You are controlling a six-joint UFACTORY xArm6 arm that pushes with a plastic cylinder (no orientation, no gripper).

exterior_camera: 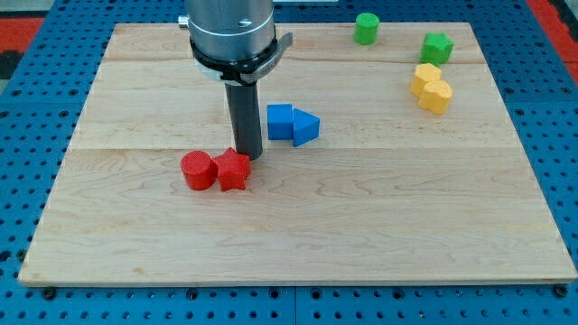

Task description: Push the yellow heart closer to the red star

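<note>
Yellow heart (432, 93) sits near the board's top-right corner, well apart from my tip (250, 157). My tip, a bare rod grasping nothing, is beside the red star (233, 169); you must approach from beyond the heart.

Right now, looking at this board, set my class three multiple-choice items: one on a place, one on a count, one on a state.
1. Where is the yellow heart?
A. the view's upper right
B. the view's lower left
C. the view's centre

2. How many green blocks are there?
A. one
B. two
C. four

3. My tip stands:
A. against the yellow heart
B. beside the red star
C. off the board

Key: 1 A, it lies near the right edge. 2 B, a green cylinder and another green block. 3 B, my tip is just behind the star.
</note>
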